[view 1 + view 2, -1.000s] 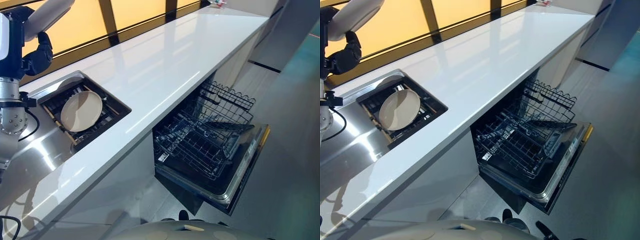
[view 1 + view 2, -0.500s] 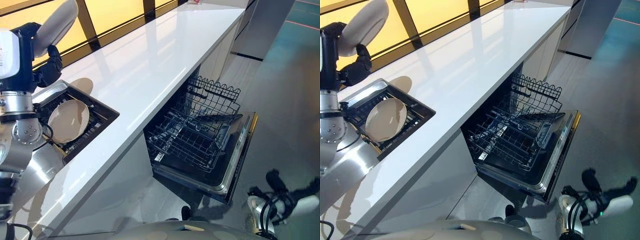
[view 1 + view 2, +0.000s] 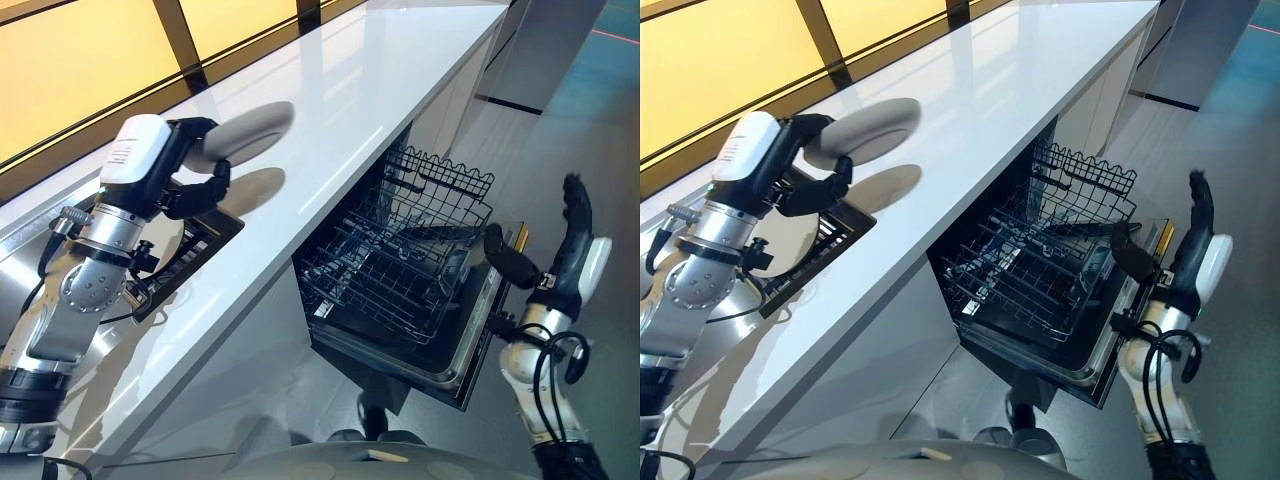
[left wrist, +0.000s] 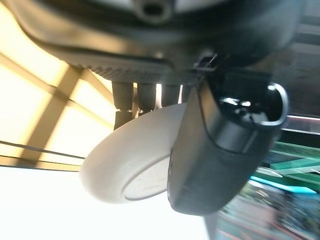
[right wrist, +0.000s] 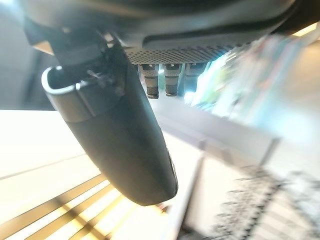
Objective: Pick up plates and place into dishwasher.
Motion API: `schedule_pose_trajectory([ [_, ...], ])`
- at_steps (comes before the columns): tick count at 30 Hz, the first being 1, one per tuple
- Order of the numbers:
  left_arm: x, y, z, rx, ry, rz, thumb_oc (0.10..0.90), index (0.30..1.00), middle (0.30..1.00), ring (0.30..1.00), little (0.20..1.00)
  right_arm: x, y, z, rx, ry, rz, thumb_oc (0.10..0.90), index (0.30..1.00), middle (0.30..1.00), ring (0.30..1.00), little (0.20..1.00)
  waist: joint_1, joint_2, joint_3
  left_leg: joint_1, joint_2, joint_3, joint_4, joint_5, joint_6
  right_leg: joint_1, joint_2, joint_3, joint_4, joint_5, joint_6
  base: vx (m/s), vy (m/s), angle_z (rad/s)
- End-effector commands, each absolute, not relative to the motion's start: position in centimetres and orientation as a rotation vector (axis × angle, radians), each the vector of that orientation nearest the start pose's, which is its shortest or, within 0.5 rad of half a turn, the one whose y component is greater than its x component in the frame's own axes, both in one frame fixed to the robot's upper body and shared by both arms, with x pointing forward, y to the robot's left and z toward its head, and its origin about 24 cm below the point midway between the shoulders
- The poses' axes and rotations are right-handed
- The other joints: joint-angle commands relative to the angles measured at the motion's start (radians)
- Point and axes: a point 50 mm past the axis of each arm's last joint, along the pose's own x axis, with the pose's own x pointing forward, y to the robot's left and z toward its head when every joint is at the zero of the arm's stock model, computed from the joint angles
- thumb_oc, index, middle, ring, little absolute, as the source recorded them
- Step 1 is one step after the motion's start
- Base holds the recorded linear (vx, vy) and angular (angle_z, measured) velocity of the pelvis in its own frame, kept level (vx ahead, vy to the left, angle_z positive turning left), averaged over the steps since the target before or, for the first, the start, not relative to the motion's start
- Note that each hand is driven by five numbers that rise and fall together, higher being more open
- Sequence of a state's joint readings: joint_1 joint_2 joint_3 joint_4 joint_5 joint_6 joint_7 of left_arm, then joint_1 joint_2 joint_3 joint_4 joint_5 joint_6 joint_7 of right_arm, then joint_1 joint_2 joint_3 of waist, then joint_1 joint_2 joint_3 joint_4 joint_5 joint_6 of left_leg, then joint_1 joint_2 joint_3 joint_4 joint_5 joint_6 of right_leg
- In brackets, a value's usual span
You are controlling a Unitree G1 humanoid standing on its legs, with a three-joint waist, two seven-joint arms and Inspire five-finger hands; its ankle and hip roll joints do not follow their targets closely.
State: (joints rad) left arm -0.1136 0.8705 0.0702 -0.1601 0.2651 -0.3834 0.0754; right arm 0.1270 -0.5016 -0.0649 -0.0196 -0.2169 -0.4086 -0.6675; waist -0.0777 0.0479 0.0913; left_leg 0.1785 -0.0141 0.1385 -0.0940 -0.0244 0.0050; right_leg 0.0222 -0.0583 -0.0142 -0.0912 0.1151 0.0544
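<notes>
Now carrying: plate (image 3: 245, 133) pinched in left hand (image 3: 190, 180), thumb under, fingers over, high above counter (image 3: 330, 110). Right hand (image 3: 545, 262) beside the rack (image 3: 400, 265), fingers straight, empty. Best to keep the grip tight, swing past the counter edge, tip the plate on its rim, slide between the rack wires. No bumping.

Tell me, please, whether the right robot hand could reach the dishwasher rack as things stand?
Probably yes. The right robot hand is open and empty beside the pulled-out rack, with nothing between them, while the left robot hand holds the plate.
</notes>
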Motion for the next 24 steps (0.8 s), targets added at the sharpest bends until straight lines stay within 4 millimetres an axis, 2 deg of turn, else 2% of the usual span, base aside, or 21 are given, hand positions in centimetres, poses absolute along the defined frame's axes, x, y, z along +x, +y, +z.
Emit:
schedule_pose_trajectory([
  [1, 23.8, 21.3, 25.4, 1.115, -1.051, -0.154, 0.1, 0.3, 0.3, 0.3, 0.2, 22.3, -22.7, 19.0, -0.6, -1.043, -0.305, 0.8, 0.9, 0.9, 0.9, 0.9, 0.01, 0.017, -0.037, -0.034, -0.08, -0.042, 0.007, -0.065, 0.054, 0.035, 0.067, -0.066, 0.114, -0.184, 0.048, 0.02, -0.033, -0.01],
  [6, 23.0, 19.8, 25.6, 1.102, -1.202, -0.214, 0.1, 0.3, 0.3, 0.3, 0.2, 22.4, -20.5, 21.9, -0.53, -1.075, 0.023, 0.8, 0.9, 0.9, 0.9, 0.9, 0.025, 0.009, -0.048, -0.042, -0.075, -0.049, 0.007, -0.059, 0.048, 0.036, 0.071, -0.075, 0.119, -0.194, 0.039, 0.0, -0.029, 0.01],
  [12, 22.9, 18.7, 25.8, 1.116, -1.29, -0.244, 0.1, 0.3, 0.3, 0.3, 0.2, 22.9, -18.8, 23.7, -0.469, -1.042, 0.266, 0.8, 0.9, 0.9, 0.9, 0.9, 0.033, -0.004, -0.055, -0.045, -0.073, -0.06, 0.008, -0.055, 0.05, 0.029, 0.066, -0.086, 0.16, -0.212, 0.031, 0.01, -0.031, 0.07],
  [17, 23.2, 18.1, 25.9, 1.115, -1.301, -0.28, 0.1, 0.3, 0.3, 0.3, 0.2, 23.0, -17.4, 24.7, -0.505, -1.069, 0.379, 0.8, 0.9, 0.9, 0.9, 0.9, 0.04, -0.01, -0.059, -0.042, -0.073, -0.07, 0.008, -0.055, 0.05, 0.034, 0.066, -0.097, 0.169, -0.22, 0.026, 0.01, -0.016, 0.04],
  [21, 23.2, 17.6, 26.0, 1.122, -1.307, -0.323, 0.1, 0.3, 0.3, 0.3, 0.2, 23.0, -16.2, 25.3, -0.623, -1.082, 0.457, 0.8, 0.9, 0.9, 0.9, 0.9, 0.046, -0.015, -0.063, -0.042, -0.073, -0.077, 0.009, -0.053, 0.046, 0.042, 0.066, -0.106, 0.16, -0.221, 0.021, 0.01, -0.02, 0.07],
  [24, 23.2, 17.1, 26.3, 1.112, -1.31, -0.361, 0.1, 0.3, 0.3, 0.3, 0.2, 23.0, -15.7, 25.9, -0.649, -1.075, 0.51, 0.8, 0.9, 0.9, 0.9, 0.9, 0.049, -0.019, -0.065, -0.043, -0.075, -0.08, 0.009, -0.052, 0.044, 0.045, 0.069, -0.11, 0.147, -0.215, 0.019, 0.01, -0.015, 0.06],
])
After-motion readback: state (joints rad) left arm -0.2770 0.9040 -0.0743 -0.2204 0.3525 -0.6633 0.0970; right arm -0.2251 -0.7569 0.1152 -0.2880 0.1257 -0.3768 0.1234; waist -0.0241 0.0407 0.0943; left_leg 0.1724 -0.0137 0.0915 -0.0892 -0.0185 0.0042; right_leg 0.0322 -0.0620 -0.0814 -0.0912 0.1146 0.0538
